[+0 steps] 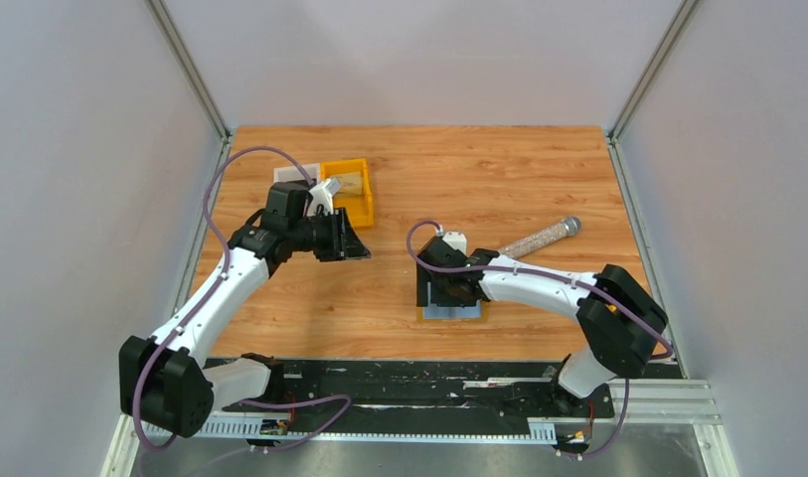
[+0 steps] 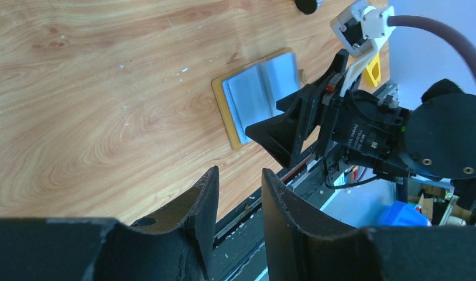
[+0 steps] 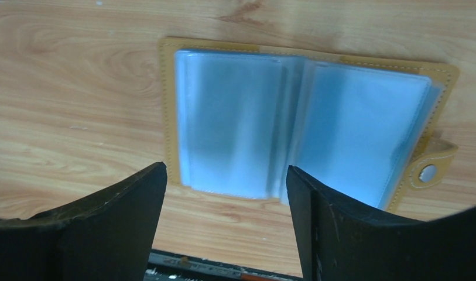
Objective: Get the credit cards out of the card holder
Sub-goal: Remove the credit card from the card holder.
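Wood-grain surface, enclosed by plain white walls on three sides.

Left arm: white and black, reaching from the near-left corner toward the far-left part of the surface.

Right arm: same build, bent inward from the near-right corner toward the middle of the near edge.

Orange bin: open-topped plastic, by the far-left corner; a pale item lies inside, its kind not discernible.

Card holder: mustard-tan, lying spread open and flat close to the near edge, about midway along it, directly beneath the right arm's wrist. Two light-blue inner panels face up, edged in tan; a tab with a metal snap juts from one side.

Tube: slim, glittery, grey-capped, lying at a slant on the right half, apart from the card holder.

Right pincer: fingers spread wide, poised over the holder's near-side edge, nothing between them; contact with the holder cannot be told.

Left pincer: just beside the bin's near corner, fingers parted by a moderate gap, gripping nothing.
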Available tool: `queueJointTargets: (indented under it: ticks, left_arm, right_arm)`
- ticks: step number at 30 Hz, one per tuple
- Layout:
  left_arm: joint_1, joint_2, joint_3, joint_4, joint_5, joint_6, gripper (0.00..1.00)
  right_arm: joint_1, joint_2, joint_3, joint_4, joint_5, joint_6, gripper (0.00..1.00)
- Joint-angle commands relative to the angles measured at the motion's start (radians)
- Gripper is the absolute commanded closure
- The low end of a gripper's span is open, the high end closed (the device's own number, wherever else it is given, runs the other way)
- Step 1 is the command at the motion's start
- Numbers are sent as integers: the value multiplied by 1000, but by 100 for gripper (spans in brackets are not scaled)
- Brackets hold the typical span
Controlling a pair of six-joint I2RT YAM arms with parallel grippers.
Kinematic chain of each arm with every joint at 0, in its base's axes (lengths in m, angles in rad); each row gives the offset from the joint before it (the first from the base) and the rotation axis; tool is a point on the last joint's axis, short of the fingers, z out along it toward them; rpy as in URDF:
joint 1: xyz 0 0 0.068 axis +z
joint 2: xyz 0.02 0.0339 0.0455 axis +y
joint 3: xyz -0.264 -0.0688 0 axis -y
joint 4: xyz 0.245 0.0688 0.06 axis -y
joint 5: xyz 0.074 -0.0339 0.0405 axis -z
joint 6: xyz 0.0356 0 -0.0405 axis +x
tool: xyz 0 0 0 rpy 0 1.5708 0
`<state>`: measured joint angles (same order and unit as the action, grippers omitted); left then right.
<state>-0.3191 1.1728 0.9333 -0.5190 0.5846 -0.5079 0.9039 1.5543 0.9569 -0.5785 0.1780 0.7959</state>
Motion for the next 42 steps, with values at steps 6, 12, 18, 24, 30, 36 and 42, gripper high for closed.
queueJointTargets:
  ticks: [6,12,18,24,30,36,42]
  left_arm:
    - [2,-34,-38,49,-15,-1,59]
    - [2,-38,-40,49,-18,-4,59]
    - [2,-33,-46,52,-21,-2,59]
    - [2,-32,-52,59,-20,-3,59]
    - [2,-33,-57,62,-17,-9,59]
    - [2,-37,-58,57,-21,-6,59]
    - [2,-27,-56,62,-20,-8,59]
  right_arm:
    - [27,95,50,-50,135,32,28]
    - [32,117,50,-32,115,42,28]
    - [32,74,91,-72,125,33,29]
    - [34,34,120,-72,112,21,31]
    - [33,67,133,-44,88,-7,30]
    - [34,124,128,-28,98,-2,29]
    - [33,165,118,-20,104,-1,31]
